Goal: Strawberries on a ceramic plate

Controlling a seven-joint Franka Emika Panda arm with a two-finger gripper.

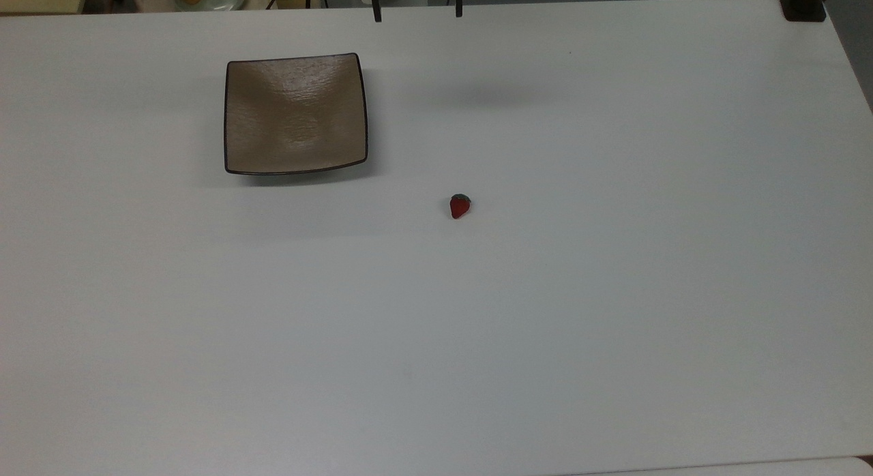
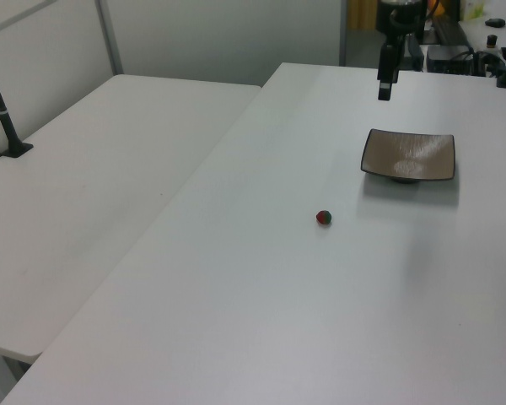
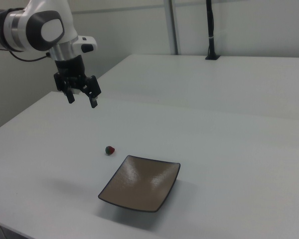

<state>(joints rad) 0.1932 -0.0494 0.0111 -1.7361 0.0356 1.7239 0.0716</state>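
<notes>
Broadly, the white bench (image 1: 614, 292) lay bare and matte, carrying the strawberry (image 1: 460, 206) on its own near the middle and the square tan ceramic plate (image 1: 294, 113) well apart from it, toward the top view's upper left, with nothing on it. Above the bench's far edge the tool (image 3: 81, 96) hung in the air with its fingers spread and nothing between them. A second white table (image 2: 101, 169) adjoined on the left view's left, before pale wall panels, with a black post (image 2: 4, 118) standing on it
</notes>
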